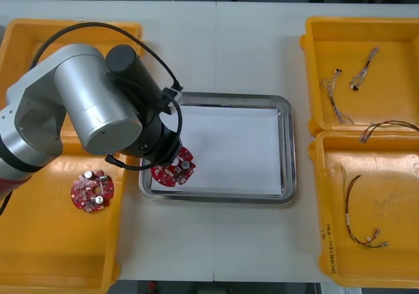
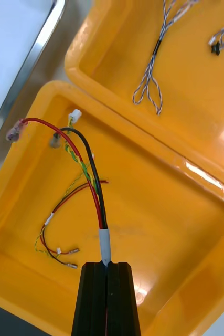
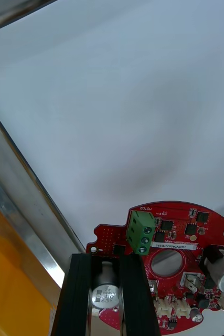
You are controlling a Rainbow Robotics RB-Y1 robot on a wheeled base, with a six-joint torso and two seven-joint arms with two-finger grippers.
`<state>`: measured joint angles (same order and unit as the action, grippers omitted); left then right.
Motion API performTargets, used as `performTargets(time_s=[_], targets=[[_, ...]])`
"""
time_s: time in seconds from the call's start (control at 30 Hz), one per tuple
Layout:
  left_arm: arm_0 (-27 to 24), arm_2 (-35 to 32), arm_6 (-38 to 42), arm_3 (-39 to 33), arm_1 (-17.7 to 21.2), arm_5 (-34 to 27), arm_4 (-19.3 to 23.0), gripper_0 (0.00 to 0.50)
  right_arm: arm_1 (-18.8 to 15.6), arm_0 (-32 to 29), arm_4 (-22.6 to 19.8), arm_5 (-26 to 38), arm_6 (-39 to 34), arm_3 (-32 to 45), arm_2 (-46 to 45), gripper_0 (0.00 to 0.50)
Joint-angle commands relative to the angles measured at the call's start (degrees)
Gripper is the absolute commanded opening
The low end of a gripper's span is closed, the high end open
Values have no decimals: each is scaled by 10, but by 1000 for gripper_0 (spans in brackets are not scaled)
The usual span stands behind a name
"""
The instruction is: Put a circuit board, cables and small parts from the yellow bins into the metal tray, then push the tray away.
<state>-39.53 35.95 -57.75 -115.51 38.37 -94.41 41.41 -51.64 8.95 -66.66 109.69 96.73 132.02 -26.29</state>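
My left gripper (image 3: 107, 281) is shut on a round red circuit board (image 3: 169, 247), its fingers (image 3: 83, 294) pinching a silver part at the board's edge. In the front view that circuit board (image 1: 174, 169) sits over the near-left corner of the metal tray (image 1: 288, 150), which is white inside; the left arm (image 1: 98, 110) covers the gripper. My right gripper (image 2: 106, 273) is shut on a red and black cable (image 2: 93, 184) by its white sleeve, over the near right yellow bin (image 2: 159, 210). A thinner red and yellow cable (image 2: 54, 247) lies on that bin's floor.
A second circuit board (image 1: 92, 190) lies in the near left bin (image 1: 59, 255). The far right bin (image 1: 393, 38) holds twisted blue and white cables (image 1: 335, 101). Another cable (image 1: 357, 215) lies in the near right bin. The tray rim (image 2: 22, 63) is close beside the right bins.
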Motion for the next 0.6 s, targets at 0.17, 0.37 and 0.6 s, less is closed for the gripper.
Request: performTargets(time_s=[0.17, 0.37, 0.6], targets=[[-23, 42, 56, 34, -15, 50, -26, 2, -24, 25, 10, 3, -14, 13, 8, 0], [-23, 48, 60, 46, -17, 64, -29, 1, -24, 27, 28, 3, -12, 13, 18, 0], [-23, 49, 59, 54, -18, 72, -34, 7, -24, 29, 46, 3, -10, 13, 27, 0]])
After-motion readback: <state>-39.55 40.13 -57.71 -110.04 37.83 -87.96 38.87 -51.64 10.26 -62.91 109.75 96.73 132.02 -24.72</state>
